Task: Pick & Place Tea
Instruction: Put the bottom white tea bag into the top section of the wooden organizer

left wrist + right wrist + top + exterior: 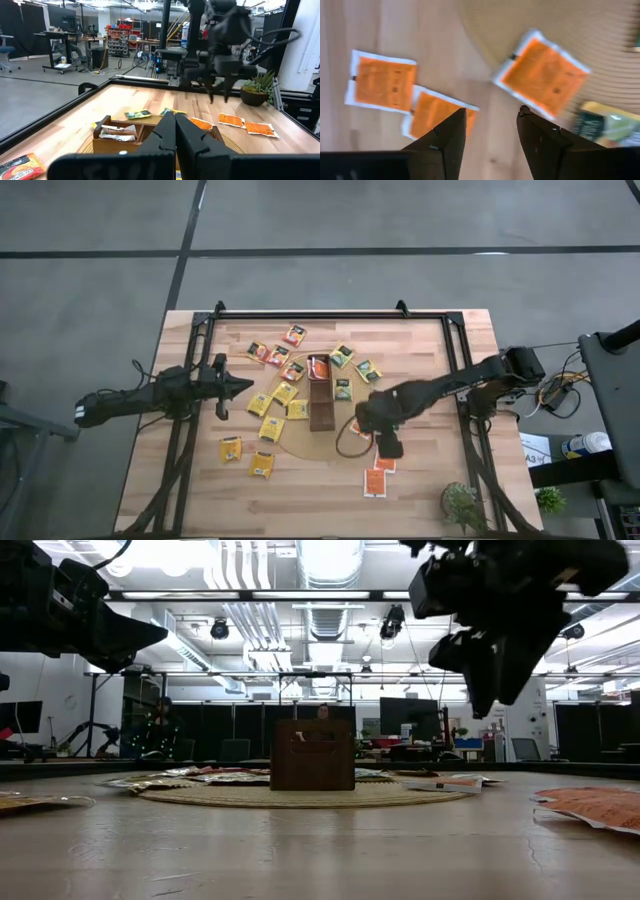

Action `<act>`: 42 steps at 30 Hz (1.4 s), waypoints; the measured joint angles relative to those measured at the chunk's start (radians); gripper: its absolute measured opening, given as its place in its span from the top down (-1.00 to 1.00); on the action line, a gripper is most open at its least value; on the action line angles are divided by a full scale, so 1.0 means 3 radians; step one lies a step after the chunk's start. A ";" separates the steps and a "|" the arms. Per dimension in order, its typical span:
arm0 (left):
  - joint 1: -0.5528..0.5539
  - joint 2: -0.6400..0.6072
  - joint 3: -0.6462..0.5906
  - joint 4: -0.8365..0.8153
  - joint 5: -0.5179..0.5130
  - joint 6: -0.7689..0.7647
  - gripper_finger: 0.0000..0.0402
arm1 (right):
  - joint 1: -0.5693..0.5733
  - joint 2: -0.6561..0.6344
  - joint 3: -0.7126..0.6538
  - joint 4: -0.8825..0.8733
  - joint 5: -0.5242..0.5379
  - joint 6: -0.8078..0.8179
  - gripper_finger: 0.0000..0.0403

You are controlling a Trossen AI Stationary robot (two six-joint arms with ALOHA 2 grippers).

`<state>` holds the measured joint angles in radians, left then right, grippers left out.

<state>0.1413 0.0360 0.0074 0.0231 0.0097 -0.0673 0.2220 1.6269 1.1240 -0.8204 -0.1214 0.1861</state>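
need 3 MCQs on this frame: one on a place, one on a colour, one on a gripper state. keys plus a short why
1. Where does the brown tray stand?
A. on the round tan disc
B. on bare wood at the table's left edge
C. on the floor

2. What colour are the sachets below the right gripper?
A. blue
B. orange
C. black

3. How are the grippers?
A. both open
B. left open, right shut
C. left gripper shut, right open

Key:
1 A: the high view shows the tray lying across the disc near the table's middle.
2 B: the right wrist view shows three orange sachets with white edges on the table beneath the fingers.
3 C: the left wrist view shows the left fingers pressed together with nothing between them; the right wrist view shows a clear gap between the right fingers, which hold nothing.
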 joint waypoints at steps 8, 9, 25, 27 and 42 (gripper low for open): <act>0.0001 0.0003 -0.0001 0.0000 0.0001 0.0000 1.00 | 0.0482 0.0161 0.0194 0.0083 0.0084 0.0611 0.14; 0.0001 0.0003 0.0000 0.0000 0.0001 0.0000 1.00 | 0.0533 0.0183 0.0220 0.0083 0.0100 0.0697 0.14; 0.0001 0.0001 0.0000 0.0000 0.0001 0.0000 1.00 | 0.1200 0.0558 0.0397 0.0174 0.0145 0.0885 0.14; 0.0000 0.0002 -0.0001 0.0001 0.0001 0.0000 1.00 | 0.1235 0.0646 0.0437 0.0193 0.0148 0.0885 0.14; 0.0001 0.0003 -0.0001 0.0001 0.0001 0.0000 1.00 | 0.1397 0.1270 0.1056 0.0051 0.0126 0.0853 0.14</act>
<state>0.1417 0.0368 0.0071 0.0235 0.0101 -0.0673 0.6411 2.0079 1.4406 -0.8051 -0.0837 0.4419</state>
